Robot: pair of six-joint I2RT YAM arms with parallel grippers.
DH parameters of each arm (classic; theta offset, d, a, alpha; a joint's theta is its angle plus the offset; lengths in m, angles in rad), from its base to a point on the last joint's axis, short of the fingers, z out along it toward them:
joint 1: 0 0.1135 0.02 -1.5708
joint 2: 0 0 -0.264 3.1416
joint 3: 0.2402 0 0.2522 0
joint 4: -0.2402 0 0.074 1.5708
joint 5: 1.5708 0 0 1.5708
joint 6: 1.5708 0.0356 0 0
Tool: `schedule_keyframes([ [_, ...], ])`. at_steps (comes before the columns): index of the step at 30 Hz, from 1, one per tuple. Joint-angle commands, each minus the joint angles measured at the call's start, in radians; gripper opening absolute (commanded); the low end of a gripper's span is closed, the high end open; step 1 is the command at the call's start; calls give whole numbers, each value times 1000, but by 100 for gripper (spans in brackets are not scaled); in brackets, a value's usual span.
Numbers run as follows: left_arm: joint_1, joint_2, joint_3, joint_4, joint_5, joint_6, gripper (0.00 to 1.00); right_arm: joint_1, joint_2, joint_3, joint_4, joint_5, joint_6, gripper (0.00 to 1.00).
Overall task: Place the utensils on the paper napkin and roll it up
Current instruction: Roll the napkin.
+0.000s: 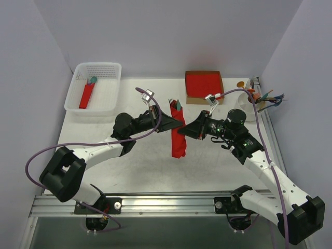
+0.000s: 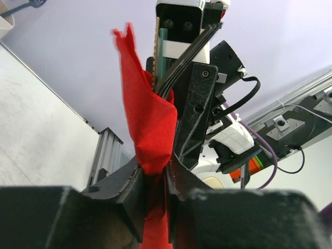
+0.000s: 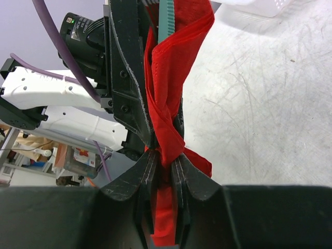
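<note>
Two arms angle inward mid-table; left gripper (image 2: pixel 154 175) and right gripper (image 3: pixel 165 163) each clamp the one paper napkin roll (image 1: pixel 178 141) (fork tines (image 1: pixel 173 101) at its far end).

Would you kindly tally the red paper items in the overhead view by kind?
Red napkin rolls: 2 (basket roll, centre roll)
Red napkin stack: 1
Total: 3

Left hand (image 1: pixel 179 123) and right hand (image 1: pixel 186 130) meet fingertip to fingertip, both pinched closed.
</note>
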Motion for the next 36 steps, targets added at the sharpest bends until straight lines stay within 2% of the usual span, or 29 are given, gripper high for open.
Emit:
schedule_keyframes([
  [1,-28,-22,64,-1,59,33,27,-6,-21,0,58,9,-9,0],
  [5,-28,-43,70,-81,53,73,42,-9,-22,3,44,10,-16,0],
  [15,-28,-69,76,-167,35,130,64,-13,-30,5,52,6,-15,0],
  [23,-28,-80,84,-260,16,188,67,-15,-28,15,76,1,-1,0],
  [31,-26,-127,73,-269,16,221,76,-29,-38,28,55,23,-12,0],
  [36,-26,-202,68,-430,-29,338,88,-32,-41,60,43,85,-9,0],
])
